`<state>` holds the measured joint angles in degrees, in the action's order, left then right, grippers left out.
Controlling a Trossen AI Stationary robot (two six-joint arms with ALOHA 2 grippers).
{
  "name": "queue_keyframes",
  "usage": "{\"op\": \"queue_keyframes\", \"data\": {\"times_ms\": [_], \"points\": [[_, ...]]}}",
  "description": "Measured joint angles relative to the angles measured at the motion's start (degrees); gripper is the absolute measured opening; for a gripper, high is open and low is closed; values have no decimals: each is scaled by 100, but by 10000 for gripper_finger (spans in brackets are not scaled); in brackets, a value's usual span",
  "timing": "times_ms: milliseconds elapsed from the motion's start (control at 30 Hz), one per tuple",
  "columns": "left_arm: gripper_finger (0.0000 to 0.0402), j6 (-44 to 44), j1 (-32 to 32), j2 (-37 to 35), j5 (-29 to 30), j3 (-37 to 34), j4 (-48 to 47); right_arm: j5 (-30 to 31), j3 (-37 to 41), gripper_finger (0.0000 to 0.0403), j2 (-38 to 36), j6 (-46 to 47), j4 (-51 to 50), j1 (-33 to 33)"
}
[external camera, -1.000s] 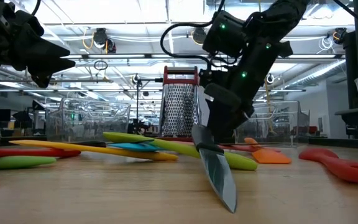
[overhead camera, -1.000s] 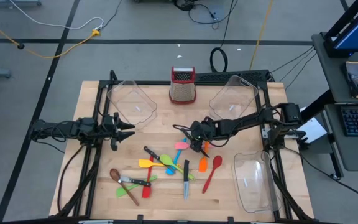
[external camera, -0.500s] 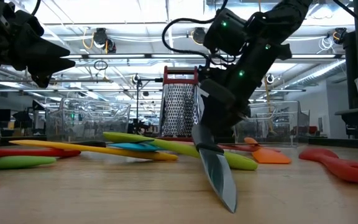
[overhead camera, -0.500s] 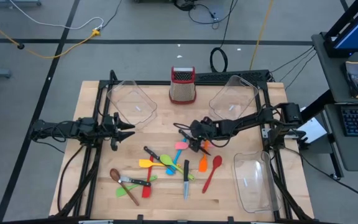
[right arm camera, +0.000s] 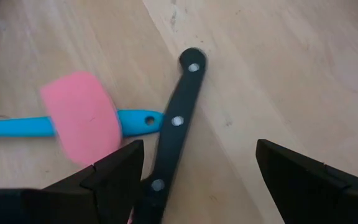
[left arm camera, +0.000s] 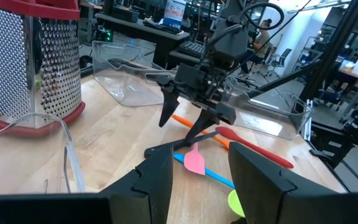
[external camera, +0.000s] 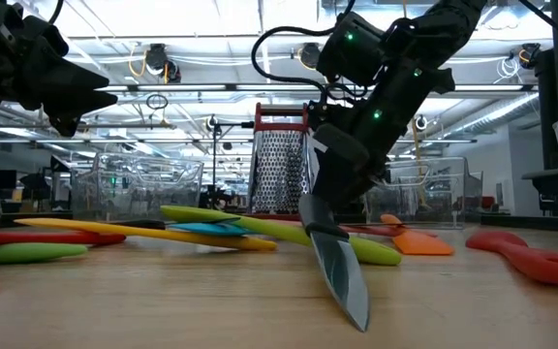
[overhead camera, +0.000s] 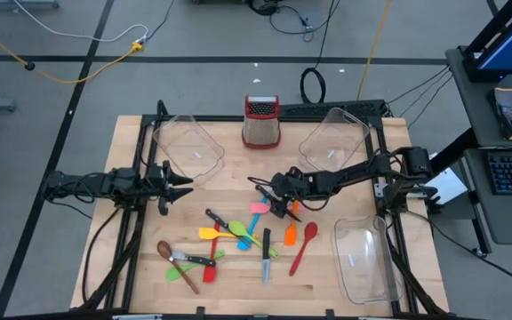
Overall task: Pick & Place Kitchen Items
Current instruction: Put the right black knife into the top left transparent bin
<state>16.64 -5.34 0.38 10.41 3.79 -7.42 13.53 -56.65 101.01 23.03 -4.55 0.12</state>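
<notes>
My right gripper (overhead camera: pixel 278 203) hangs open just over the middle of the table. In the right wrist view (right arm camera: pixel 197 155) its fingers stand on either side of a black riveted knife handle (right arm camera: pixel 176 121), beside a pink spatula head (right arm camera: pixel 82 124) on a blue handle (right arm camera: pixel 17 126); I see no touch. More utensils lie on the wood: a second knife (overhead camera: pixel 266 256), an orange spatula (overhead camera: pixel 290 234), a red spoon (overhead camera: pixel 305 244), a yellow spatula (overhead camera: pixel 207 233) and a brown spoon (overhead camera: pixel 164 249). My left gripper (overhead camera: pixel 185 185) waits open above the table's left half.
Three clear bins stand at the far left (overhead camera: pixel 189 142), far right (overhead camera: pixel 336 138) and near right (overhead camera: pixel 363 258). A metal box grater with a red top (overhead camera: pixel 261 122) stands at the far edge. Bare wood lies between the left gripper and the utensils.
My right gripper has shifted slightly toward the table's left, staying open over the black knife handle. No utensil has moved.
</notes>
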Motion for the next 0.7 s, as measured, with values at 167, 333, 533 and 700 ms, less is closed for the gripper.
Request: {"op": "queue_keyframes", "data": {"times_ms": [167,333,533,700], "points": [[157,0,2,0,2,0,0,14,-1,306,224,-57,48,-2],[157,2,0,0,2,0,-2,43,-14,306,540,-134,148,-2],[157,4,0,-2,4,0,4,42,-23,306,719,-138,390,2],[157,7,0,-2,2,0,4,146,-19,301,737,-138,335,2]]}}
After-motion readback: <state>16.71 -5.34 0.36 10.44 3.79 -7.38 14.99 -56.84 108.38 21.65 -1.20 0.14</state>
